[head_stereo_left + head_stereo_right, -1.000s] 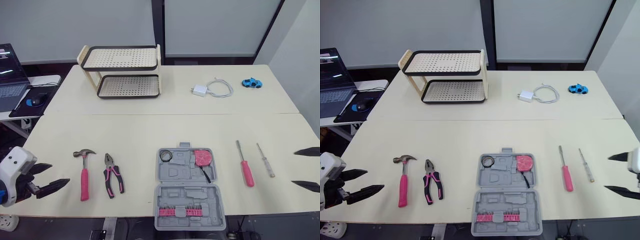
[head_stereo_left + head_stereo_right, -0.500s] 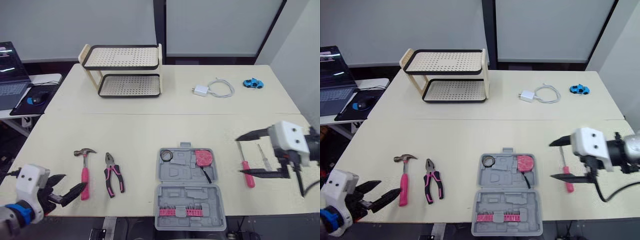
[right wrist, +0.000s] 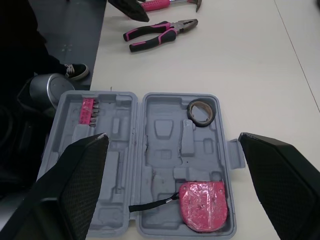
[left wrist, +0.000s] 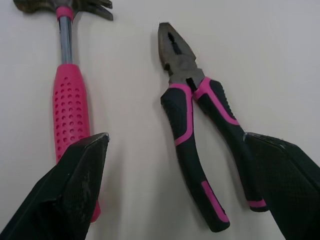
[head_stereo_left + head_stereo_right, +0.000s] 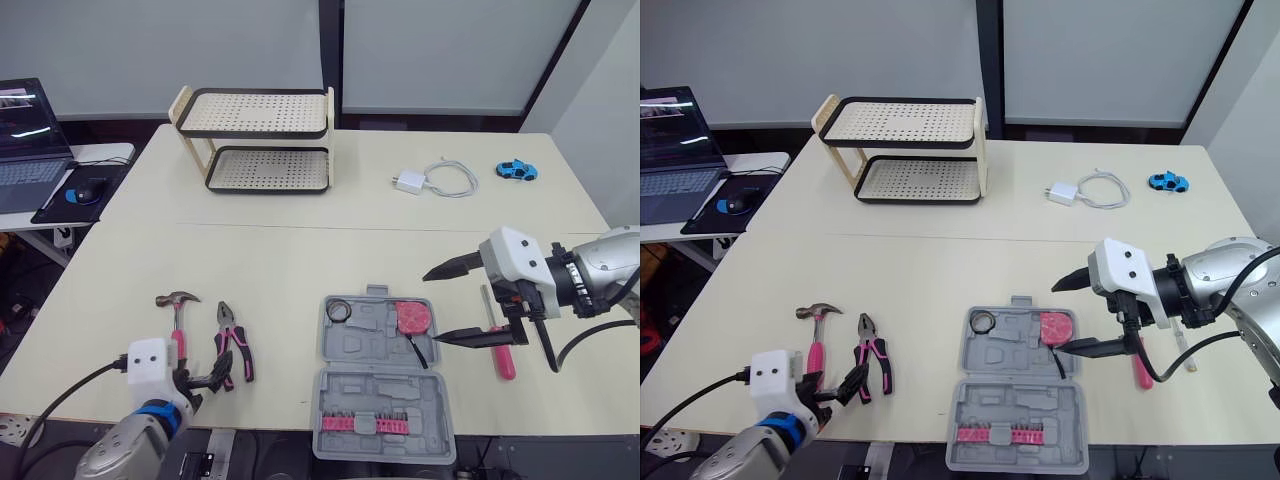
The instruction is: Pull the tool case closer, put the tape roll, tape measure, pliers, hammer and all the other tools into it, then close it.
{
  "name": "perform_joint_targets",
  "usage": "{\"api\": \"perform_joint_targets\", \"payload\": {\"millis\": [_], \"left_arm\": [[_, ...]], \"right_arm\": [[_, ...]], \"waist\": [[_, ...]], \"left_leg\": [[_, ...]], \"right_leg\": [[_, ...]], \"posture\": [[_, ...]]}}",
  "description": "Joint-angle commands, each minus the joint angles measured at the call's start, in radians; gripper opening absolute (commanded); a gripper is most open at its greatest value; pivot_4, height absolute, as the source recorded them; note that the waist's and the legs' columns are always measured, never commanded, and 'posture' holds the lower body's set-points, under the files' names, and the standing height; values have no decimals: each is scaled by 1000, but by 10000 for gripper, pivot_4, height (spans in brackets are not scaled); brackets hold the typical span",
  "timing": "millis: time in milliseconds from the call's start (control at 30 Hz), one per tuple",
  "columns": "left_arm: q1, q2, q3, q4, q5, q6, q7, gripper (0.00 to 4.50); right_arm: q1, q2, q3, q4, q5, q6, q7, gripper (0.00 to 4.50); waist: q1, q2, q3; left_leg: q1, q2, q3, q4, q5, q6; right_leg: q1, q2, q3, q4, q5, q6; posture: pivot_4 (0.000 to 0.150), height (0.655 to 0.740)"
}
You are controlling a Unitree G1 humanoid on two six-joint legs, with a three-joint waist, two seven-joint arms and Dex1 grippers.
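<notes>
- Left gripper [image 4: 175, 136] hangs released, its fingers wide, over the pink-handled steel hammer [image 4: 70, 107] and the black-and-pink pliers [image 4: 187, 115].
- Right gripper [image 5: 434, 307] — also released — hovers near the open grey plastic tool case [image 5: 385, 395].

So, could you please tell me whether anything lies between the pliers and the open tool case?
Nothing visible does. Only bare table separates the pliers from the case; the hammer lies on the pliers' other side, away from the case.

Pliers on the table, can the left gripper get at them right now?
Likely yes: the left gripper hovers at the pliers' handles, fingers open, nothing between; the hammer's handle lies close beside one finger.
</notes>
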Motion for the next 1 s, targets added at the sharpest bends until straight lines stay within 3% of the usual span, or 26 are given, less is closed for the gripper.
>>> {"api": "perform_joint_targets", "payload": {"millis": [33,467,867,1000], "left_arm": [[-23,-16,-32,40,38,-55,40,45000],[-138,-83,-129,217,76,-223,70,45000],[-181,-67,-169,279,109,-114,128,45000],[-190,-66,-159,265,102,-59,141,36761]], "right_arm": [[-24,5,-4,-26,19,6,1,44512],[-12,15,-4,-51,41,29,-17,44512],[-26,2,-29,-49,87,89,-32,44512],[-36,1,-43,-49,114,122,-40,45000]], "waist": [[0,0,0],[1,0,0],[1,2,-1],[1,3,-2]], "left_leg": [[0,0,0,0,0,0],[0,-2,0,0,0,0],[0,-3,-1,0,0,0],[0,-4,-1,0,0,0]], "right_leg": [[0,0,0,0,0,0],[0,0,0,0,0,0],[0,0,0,1,0,1],[0,-1,0,1,0,1]], "posture": [[1500,7400],[1500,7400],[1500,7400],[1500,7400]]}}
